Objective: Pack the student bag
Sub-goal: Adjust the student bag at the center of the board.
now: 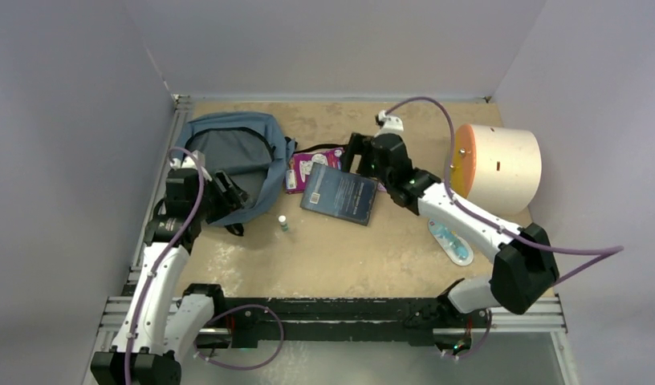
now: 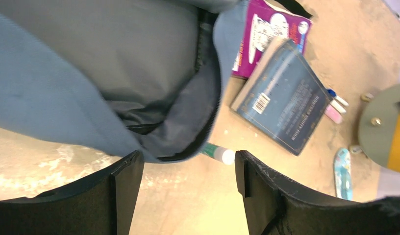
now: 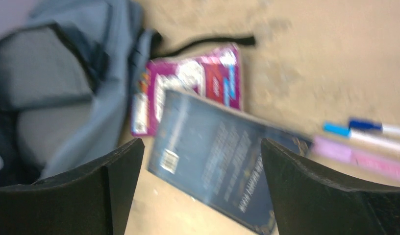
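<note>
The student bag lies unzipped at upper left of the overhead view, the left tool wide and empty at its mouth. The right tool, even wider and empty, hovers over the dark book, probably the next pick. That book overlaps a magenta booklet, with pens just beside it.

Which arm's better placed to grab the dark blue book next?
Right. The right pincer, open, hangs at the dark blue book, facing it. The left pincer, also open, sits at the student bag mouth, farther from the book; likely better for holding it open.
</note>
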